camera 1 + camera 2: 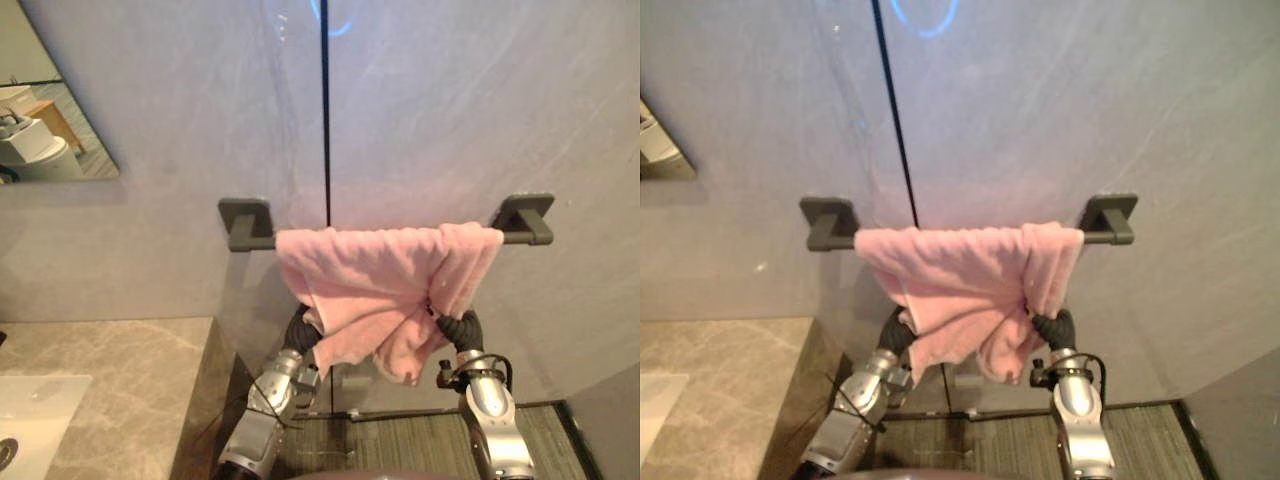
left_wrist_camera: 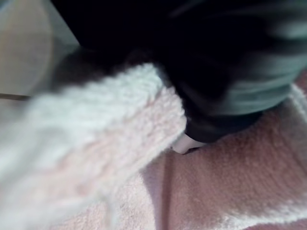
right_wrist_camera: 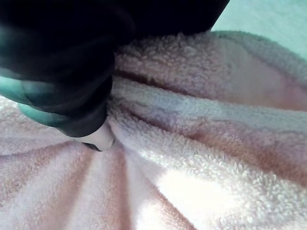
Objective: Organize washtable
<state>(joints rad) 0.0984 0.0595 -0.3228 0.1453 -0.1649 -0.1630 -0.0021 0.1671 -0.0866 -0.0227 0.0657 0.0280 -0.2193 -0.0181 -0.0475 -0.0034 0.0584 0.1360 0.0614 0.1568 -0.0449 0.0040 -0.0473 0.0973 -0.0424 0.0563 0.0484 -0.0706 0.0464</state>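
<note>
A pink towel [image 1: 370,275] hangs bunched over a dark towel bar [image 1: 250,238] fixed to the grey wall. The cloth spreads across most of the bar. My right hand [image 1: 455,328] reaches up from below at the towel's right side. In the right wrist view a finger [image 3: 100,136] presses into the cloth, and the folds run together at it, so the hand pinches the towel [image 3: 201,143]. My left hand [image 1: 300,332] is raised under the towel's lower left corner, where the cloth [image 2: 96,143] lies over it and hides it.
A marble counter [image 1: 110,380] with a white basin [image 1: 30,410] lies at the lower left. A mirror [image 1: 45,110] hangs at the upper left. The bar's right bracket [image 1: 525,215] juts from the wall. Striped flooring [image 1: 400,440] shows below the towel.
</note>
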